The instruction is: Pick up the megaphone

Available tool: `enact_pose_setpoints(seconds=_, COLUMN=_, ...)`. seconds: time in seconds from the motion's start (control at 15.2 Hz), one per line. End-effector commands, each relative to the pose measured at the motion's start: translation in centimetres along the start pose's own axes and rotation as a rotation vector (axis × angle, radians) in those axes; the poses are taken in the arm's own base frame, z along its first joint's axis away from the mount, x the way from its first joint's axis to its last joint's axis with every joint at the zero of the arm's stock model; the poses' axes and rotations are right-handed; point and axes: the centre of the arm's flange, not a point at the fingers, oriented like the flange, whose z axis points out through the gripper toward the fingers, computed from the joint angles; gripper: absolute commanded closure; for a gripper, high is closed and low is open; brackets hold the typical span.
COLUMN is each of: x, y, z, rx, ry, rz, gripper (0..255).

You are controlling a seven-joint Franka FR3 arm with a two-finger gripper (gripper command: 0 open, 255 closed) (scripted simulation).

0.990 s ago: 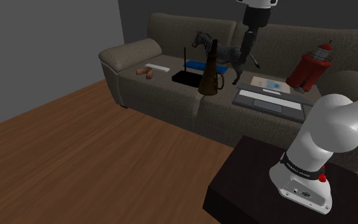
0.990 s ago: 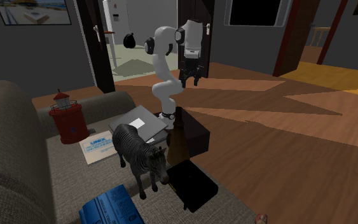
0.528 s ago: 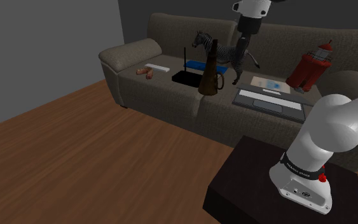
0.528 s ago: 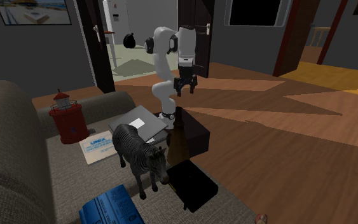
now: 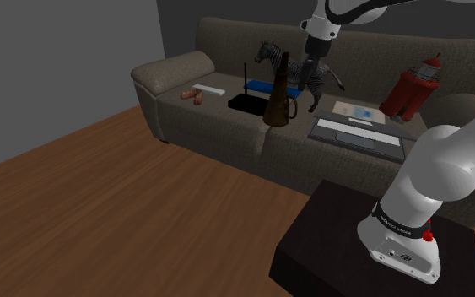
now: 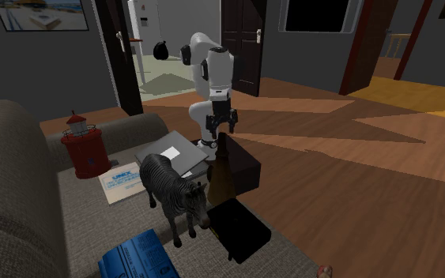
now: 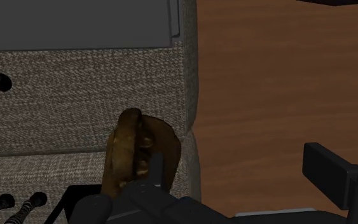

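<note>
**Megaphone** [image 5: 279, 94]: brown cone with a side handle. It stands upright, wide end down, on the sofa [image 5: 175, 72] seat near the front edge, just beside a black tray [image 5: 245, 104]. In the wrist view it looks brownish-gold [image 7: 133, 149] and sits close to one finger, not between the two.

**Gripper** [image 5: 311, 69]: all black. It hangs over the seat in front of the zebra figurine [image 5: 269, 52], higher than the megaphone and slightly to the shoulder view's right of it. The fingers are spread apart and grasp nothing.

**Other items on the seat:**
- grey laptop [image 5: 358, 133]
- booklet [image 5: 358, 111]
- red lighthouse model [image 5: 411, 91]

**Stand** [image 5: 337, 245]: dark box on a wooden floor [image 5: 100, 194].
</note>
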Motion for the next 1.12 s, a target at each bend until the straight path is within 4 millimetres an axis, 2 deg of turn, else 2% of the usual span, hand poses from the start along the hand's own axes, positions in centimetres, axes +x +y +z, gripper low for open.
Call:
enact_pose_setpoints(seconds=0.0, x=0.7, y=2.3, z=1.5, rx=0.008, ry=0.016, rz=0.002, gripper=0)
enact_pose_setpoints(seconds=0.46, x=3.5, y=9.8, z=6.4, rx=0.040, ry=0.066, rz=0.011, gripper=0)
enact_pose_setpoints(seconds=0.92, x=3.1, y=9.7, z=10.0, rx=0.040, ry=0.066, rz=0.011, gripper=0)
enact_pose_setpoints(seconds=1.06, x=3.0, y=9.7, z=10.3, rx=0.040, ry=0.066, rz=0.011, gripper=0)
